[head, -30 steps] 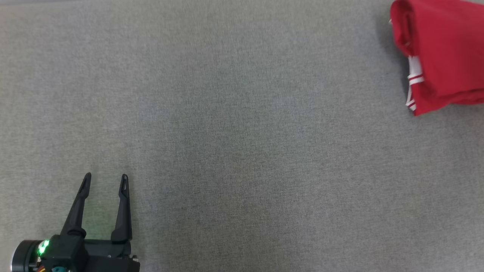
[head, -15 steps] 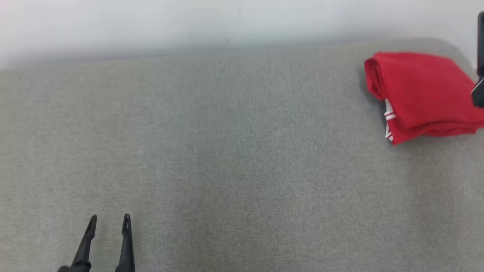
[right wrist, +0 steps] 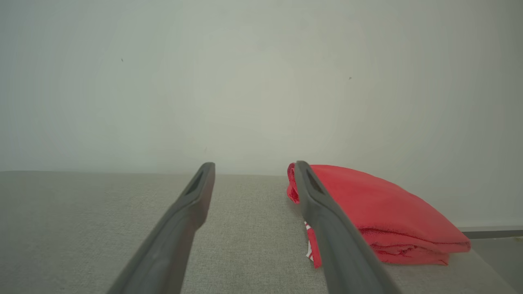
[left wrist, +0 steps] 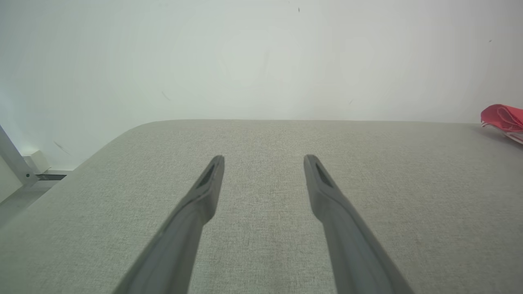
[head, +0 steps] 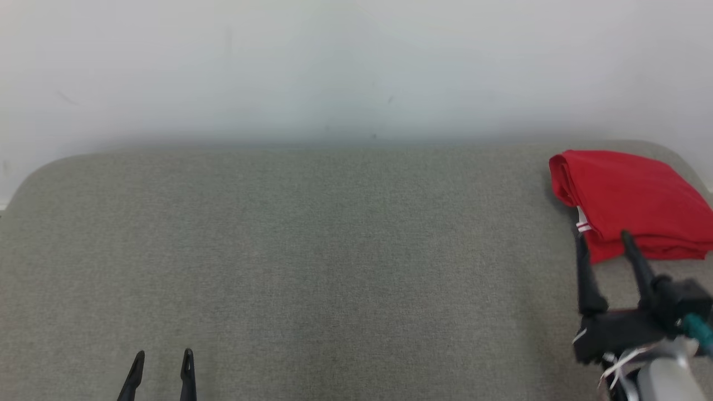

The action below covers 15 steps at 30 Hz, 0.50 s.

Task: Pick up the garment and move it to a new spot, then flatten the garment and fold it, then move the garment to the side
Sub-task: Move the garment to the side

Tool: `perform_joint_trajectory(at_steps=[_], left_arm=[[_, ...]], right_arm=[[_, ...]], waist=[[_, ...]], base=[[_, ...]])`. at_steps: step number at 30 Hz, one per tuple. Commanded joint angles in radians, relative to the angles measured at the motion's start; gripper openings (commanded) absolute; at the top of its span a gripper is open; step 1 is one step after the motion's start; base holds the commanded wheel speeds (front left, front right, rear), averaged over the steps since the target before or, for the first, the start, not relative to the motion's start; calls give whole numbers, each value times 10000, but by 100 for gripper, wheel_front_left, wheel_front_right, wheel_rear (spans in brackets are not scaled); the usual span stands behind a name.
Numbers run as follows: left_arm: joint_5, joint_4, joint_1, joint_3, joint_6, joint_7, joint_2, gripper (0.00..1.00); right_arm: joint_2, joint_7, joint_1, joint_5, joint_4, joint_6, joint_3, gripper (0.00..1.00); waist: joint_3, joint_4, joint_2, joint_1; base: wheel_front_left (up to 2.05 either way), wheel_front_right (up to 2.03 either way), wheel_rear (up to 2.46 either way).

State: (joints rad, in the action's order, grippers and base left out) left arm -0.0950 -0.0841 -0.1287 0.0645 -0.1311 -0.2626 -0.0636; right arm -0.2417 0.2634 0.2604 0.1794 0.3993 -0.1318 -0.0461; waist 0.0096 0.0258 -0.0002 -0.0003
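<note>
Neatly folded red garment (head: 629,195) at the tabletop's (head: 334,250) far right corner.
Right gripper (head: 602,236) wide, holding nothing, tips by its near edge; left gripper (head: 162,359) wide at near left; open grey surface between.

The left gripper (head: 164,357) sits low at the lower left, fingers spread apart, holding nothing. The right gripper (head: 603,239) points forward, jaws wide, likewise empty.

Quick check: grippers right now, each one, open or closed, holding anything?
Left gripper: open, holding nothing.
Right gripper: open, holding nothing, near the folded red garment.
</note>
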Motion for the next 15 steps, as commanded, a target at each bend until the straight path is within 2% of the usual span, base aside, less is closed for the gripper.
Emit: perform_joint_trajectory(at_steps=[1, 8, 12, 15], left_arm=[[51, 36, -201, 55, 11, -24, -5, 100], [-47, -85, -324, 231, 11, -24, -20, 100], [-105, -90, -403, 263, 11, -24, 13, 100], [-99, -140, -474, 238, 11, -24, 34, 100]], right_arm=[[260, 8, -476, -205, -332, 20, -22, 100], [1389, 7, -2207, -813, -1731, 20, 290, 100], [1690, 7, -2944, -1123, -2383, 20, 531, 100], [1785, 7, -3408, -1364, -2405, 20, 595, 100]], waist=[[-312, 265, 2, 3], [-562, 239, 2, 3], [-670, 163, 2, 3], [-770, 145, 2, 3]], base=[[0, 0, 0], [0, 0, 0], [0, 0, 0], [0, 0, 0]])
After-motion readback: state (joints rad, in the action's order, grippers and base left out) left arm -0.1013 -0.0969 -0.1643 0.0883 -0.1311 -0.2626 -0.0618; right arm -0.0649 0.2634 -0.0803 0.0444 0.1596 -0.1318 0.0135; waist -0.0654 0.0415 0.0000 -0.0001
